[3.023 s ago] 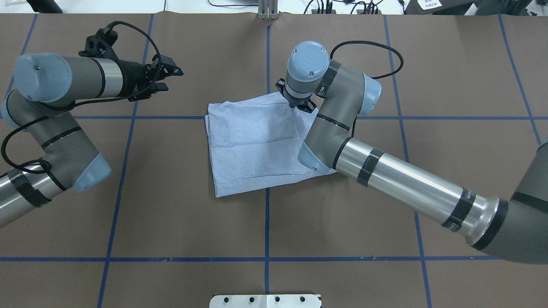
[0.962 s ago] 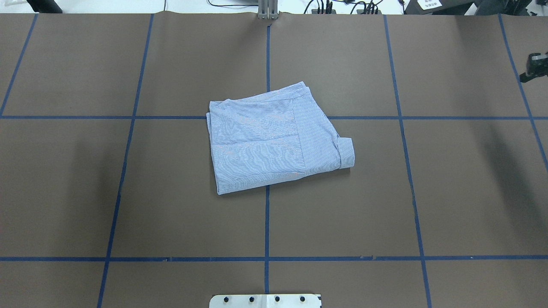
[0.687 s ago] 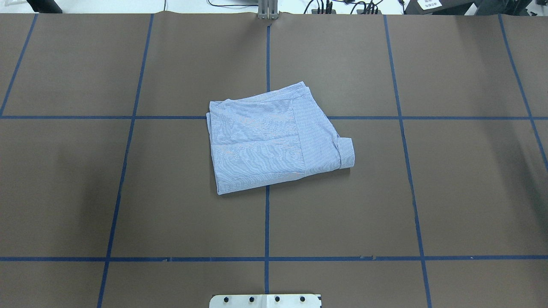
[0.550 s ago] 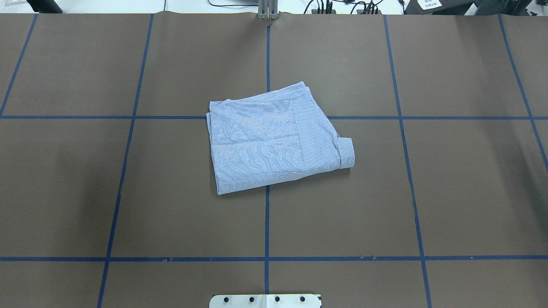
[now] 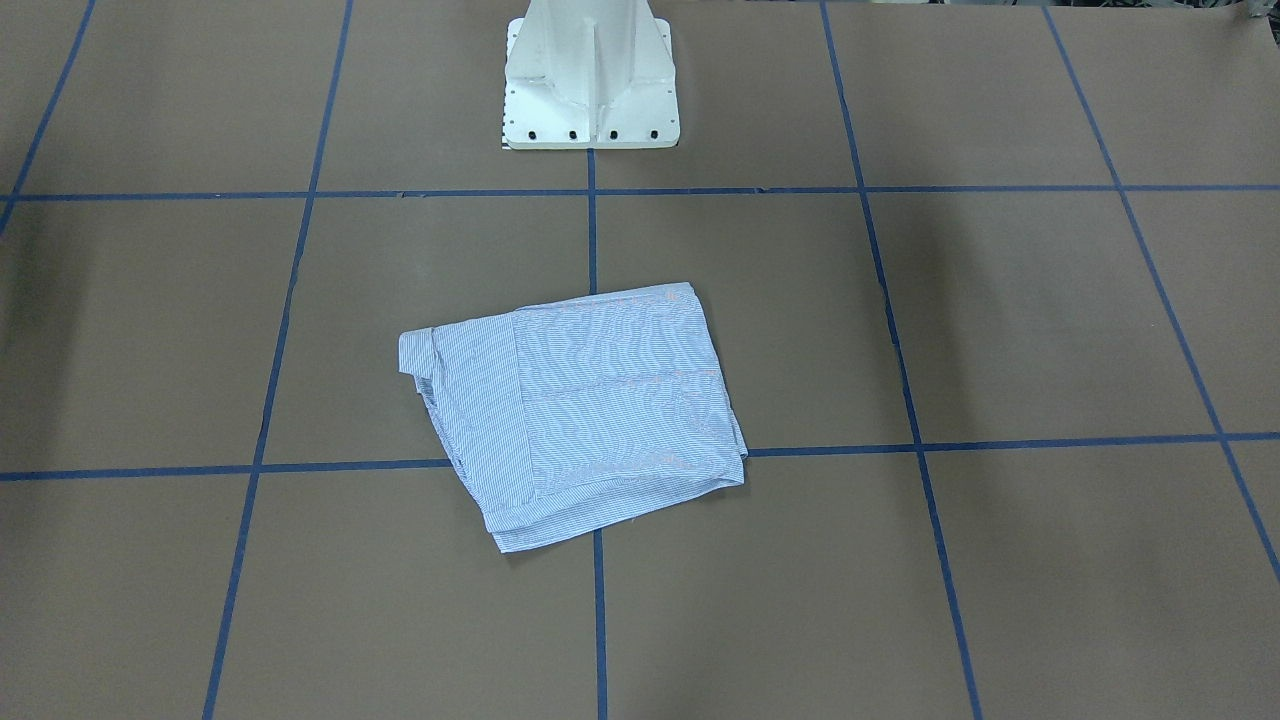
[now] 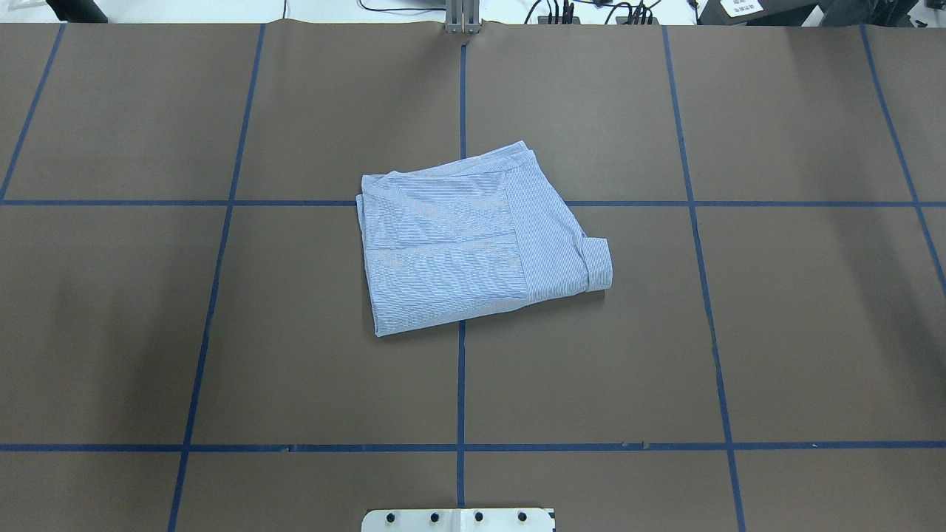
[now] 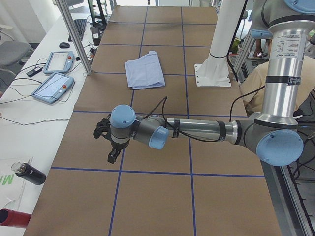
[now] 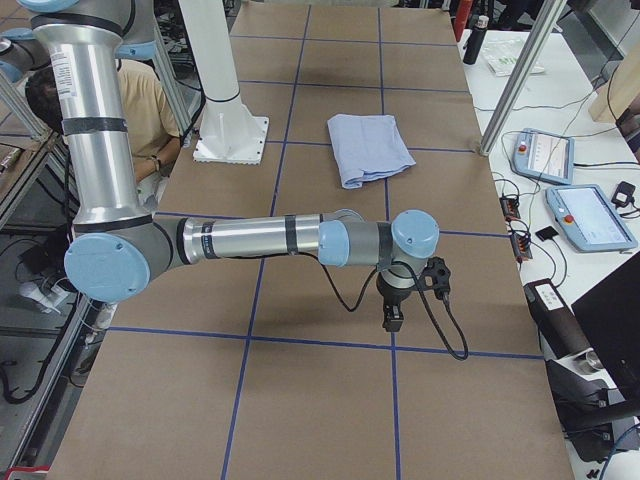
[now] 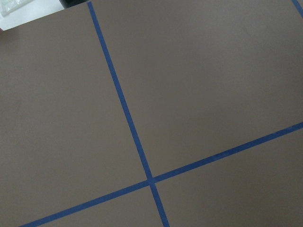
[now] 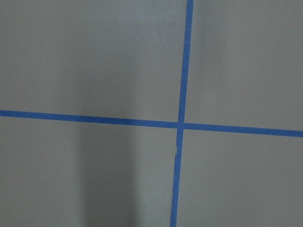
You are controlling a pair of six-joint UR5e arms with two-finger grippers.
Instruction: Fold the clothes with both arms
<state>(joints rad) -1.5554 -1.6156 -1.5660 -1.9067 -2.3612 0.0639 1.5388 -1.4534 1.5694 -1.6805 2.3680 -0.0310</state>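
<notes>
We see the folded striped shirt (image 6: 473,247) lying at the centre of the brown table (image 6: 776,332). The left gripper (image 7: 112,157) and right gripper (image 8: 392,320) hang well apart from it and hold nothing; we cannot tell their opening.

Light is bright and even from overhead. Soft, broad shadows lie on the desk (image 6: 133,325) at left and right. Fine stripes on the shirt (image 6: 443,251) shimmer with moiré; focus is sharp.

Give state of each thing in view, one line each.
shirt: folded, lying flat on table, unheld.
left gripper: over bare table, far from shirt; open or shut, cannot tell.
right gripper: over bare table, far from shirt; open or shut, cannot tell.
</notes>
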